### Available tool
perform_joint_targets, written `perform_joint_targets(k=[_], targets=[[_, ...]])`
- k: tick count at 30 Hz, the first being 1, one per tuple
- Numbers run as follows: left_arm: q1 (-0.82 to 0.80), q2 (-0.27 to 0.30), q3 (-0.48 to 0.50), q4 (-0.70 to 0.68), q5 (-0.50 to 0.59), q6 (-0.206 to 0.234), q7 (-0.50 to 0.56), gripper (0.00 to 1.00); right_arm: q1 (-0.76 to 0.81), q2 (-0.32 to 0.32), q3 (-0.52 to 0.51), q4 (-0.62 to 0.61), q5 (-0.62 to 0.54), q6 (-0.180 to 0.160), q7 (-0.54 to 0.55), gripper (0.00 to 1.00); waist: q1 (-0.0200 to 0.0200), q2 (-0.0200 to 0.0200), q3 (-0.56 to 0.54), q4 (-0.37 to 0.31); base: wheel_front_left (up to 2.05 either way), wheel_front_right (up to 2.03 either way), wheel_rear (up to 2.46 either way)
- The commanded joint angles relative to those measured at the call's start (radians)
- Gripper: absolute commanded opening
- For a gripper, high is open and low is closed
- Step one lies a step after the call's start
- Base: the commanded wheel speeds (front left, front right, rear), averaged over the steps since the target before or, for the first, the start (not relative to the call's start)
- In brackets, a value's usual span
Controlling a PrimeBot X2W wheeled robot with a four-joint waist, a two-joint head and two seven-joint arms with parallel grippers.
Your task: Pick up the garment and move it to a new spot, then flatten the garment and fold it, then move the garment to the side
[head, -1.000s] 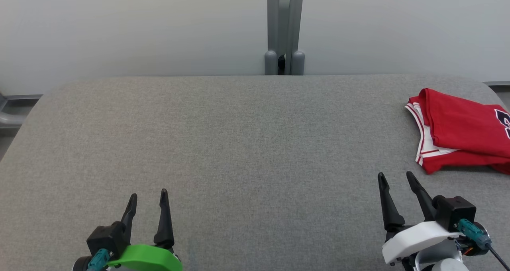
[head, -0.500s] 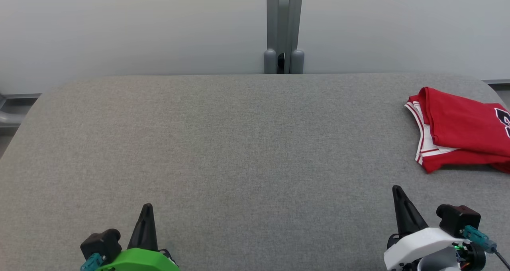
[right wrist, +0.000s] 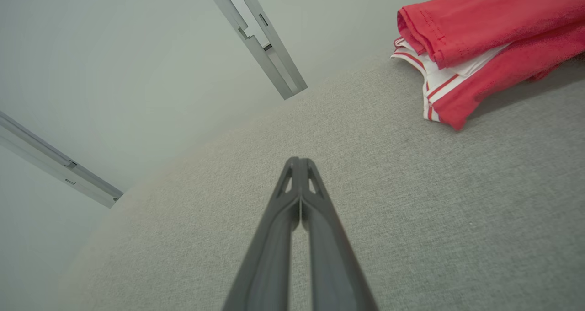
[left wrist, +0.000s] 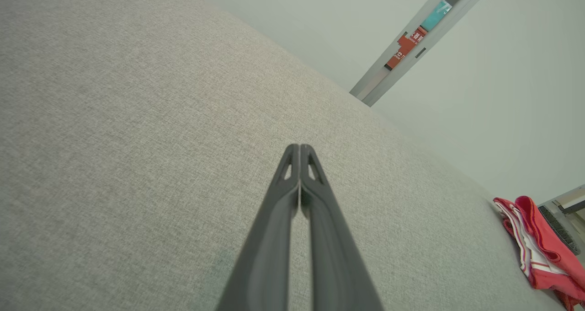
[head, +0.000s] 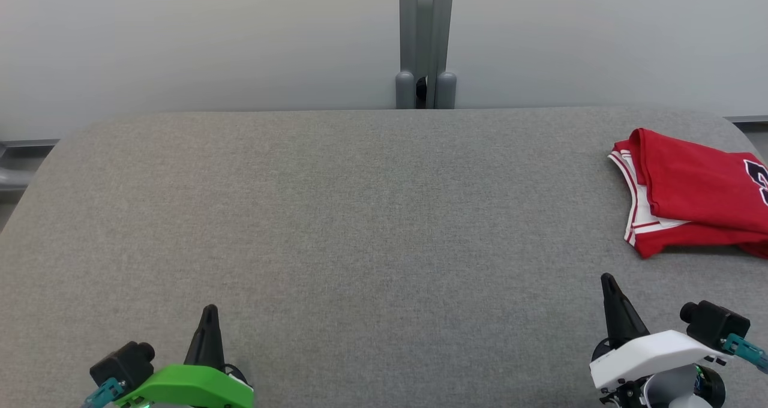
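Lying folded on the grey cloth-covered table (head: 360,216), the red garment (head: 696,192) sits at the far right, close to the table's rounded back corner. Its right part runs past the edge of the head view. It is stacked in layers: a red panel on top, a white layer with red stripe trim showing beneath it along the left side, and more red at the bottom. Part of a dark printed figure shows on the top panel, cut off by the picture's edge.

The right gripper (head: 607,277), with its white housing, is at the lower right, nearer the robot than the garment and apart from it. Its two dark fingers are pressed together into a single point, with nothing between them. The left gripper (head: 209,308), with its green housing, is at the lower left, well apart from the garment, its fingers likewise drawn tight together and holding nothing.

Both wrist views show the fingers meeting at their tips over bare cloth. From the right wrist the garment lies up and to the right of the fingertips; from the left wrist it is small, at the far lower right.

A grey post (head: 425,36) stands behind the table's middle against a pale wall (head: 180,36).
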Motion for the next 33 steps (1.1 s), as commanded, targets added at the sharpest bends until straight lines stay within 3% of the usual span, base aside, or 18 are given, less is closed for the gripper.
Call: perform_joint_targets(k=[1, 33], targets=[[-0.037, 0.001, 0.017, -0.017, -0.036, -0.011, 0.007, 0.00, -0.031, -0.004, -0.006, -0.011, 0.041, 0.000, 0.007, 0.00, 0.0000, 0.0000, 0.001, 0.000, 0.00, 0.00, 0.00], [-0.071, -0.027, 0.138, -0.027, -0.381, -0.085, 0.119, 0.00, -0.075, -0.007, -0.046, -0.001, 0.471, 0.000, 0.096, 0.00, 0.0000, 0.0000, 0.016, -0.010, 0.00, 0.00, 0.00]])
